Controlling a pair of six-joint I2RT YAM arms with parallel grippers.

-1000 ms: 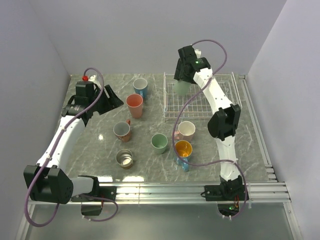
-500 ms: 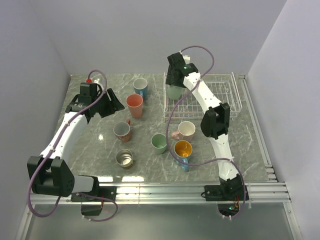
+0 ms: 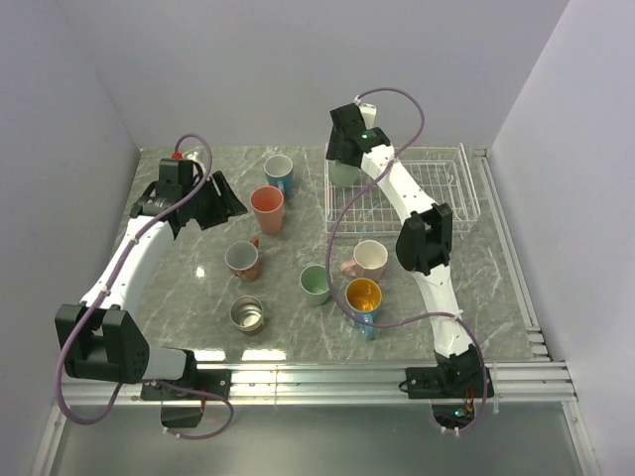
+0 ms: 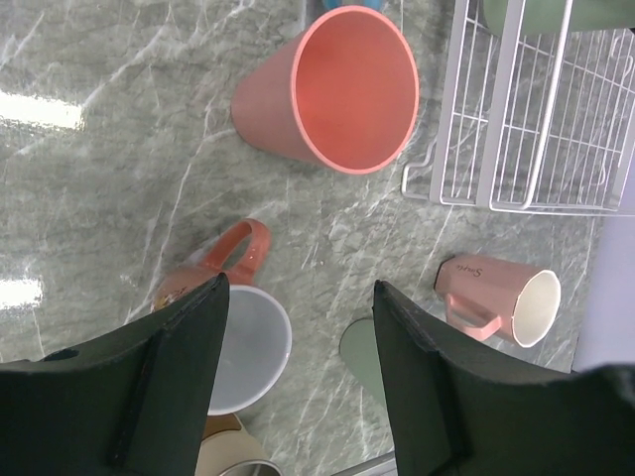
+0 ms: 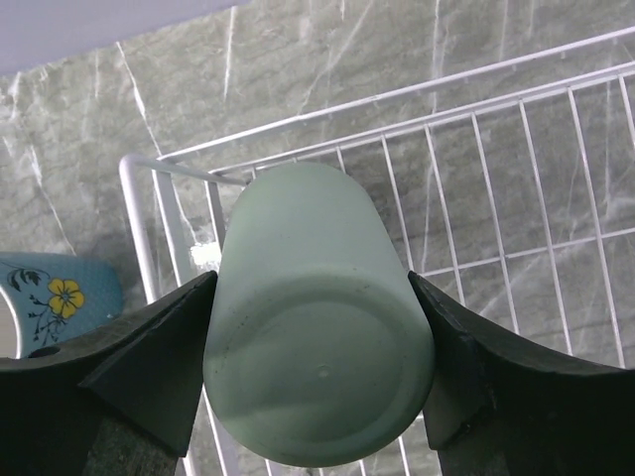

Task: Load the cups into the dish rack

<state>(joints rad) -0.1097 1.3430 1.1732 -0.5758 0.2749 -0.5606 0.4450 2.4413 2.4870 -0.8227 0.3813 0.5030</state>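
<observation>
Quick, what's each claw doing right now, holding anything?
Left claw: open, empty.
Right claw: closed on the mint cup.

Both arms: white tubular links [image 3: 129, 260], chunky black joint housings [image 3: 425, 238], and a mauve cable [image 3: 395, 90] looped outside each. Small red cap [image 3: 180, 155] at left wrist, green LED [image 3: 368, 127] on right wrist. Both pairs of gripper fingers [image 4: 169, 377] are matte black and wedge-shaped.

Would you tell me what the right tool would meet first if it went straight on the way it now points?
Probably the rack, its floor near the corner: the right tool grips an inverted mint cup, whose rim would touch first. Depth is unclear.
</observation>
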